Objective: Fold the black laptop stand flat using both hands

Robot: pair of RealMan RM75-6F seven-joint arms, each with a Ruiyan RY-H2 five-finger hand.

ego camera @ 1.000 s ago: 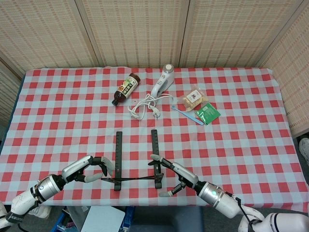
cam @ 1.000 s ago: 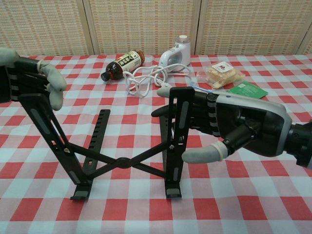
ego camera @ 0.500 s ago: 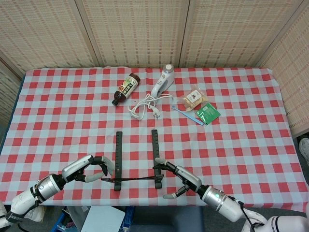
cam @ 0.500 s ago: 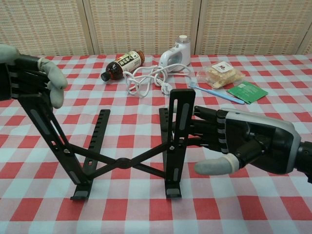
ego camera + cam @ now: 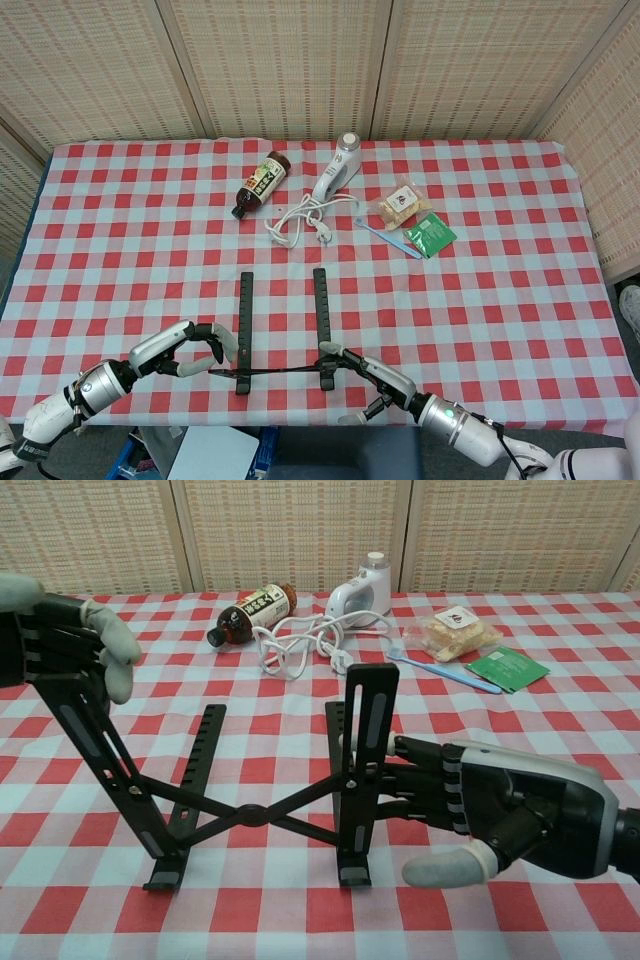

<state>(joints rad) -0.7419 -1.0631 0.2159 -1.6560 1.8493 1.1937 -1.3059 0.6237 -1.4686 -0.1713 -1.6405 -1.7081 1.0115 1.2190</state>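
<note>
The black laptop stand [image 5: 279,330] [image 5: 250,815] stands unfolded near the table's front edge, its two arms raised and joined by crossed bars. My left hand [image 5: 186,350] [image 5: 62,640] grips the top of the left raised arm, fingers curled over it. In the chest view my right hand [image 5: 388,381] [image 5: 500,808] is low beside the right raised arm. Its fingertips [image 5: 403,777] touch that arm's lower half from the right. The thumb is apart underneath, with nothing held in the hand.
At the back of the checked tablecloth [image 5: 520,300] lie a brown bottle [image 5: 261,183], a white handheld device [image 5: 336,170] with its coiled cable [image 5: 300,218], a snack bag [image 5: 403,204], a blue toothbrush [image 5: 387,238] and a green packet [image 5: 430,235]. The front edge is right below the stand.
My right hand has slid down and back toward the front edge, from the upper part of the right raised arm to its lower half. The left hand keeps its grip.
</note>
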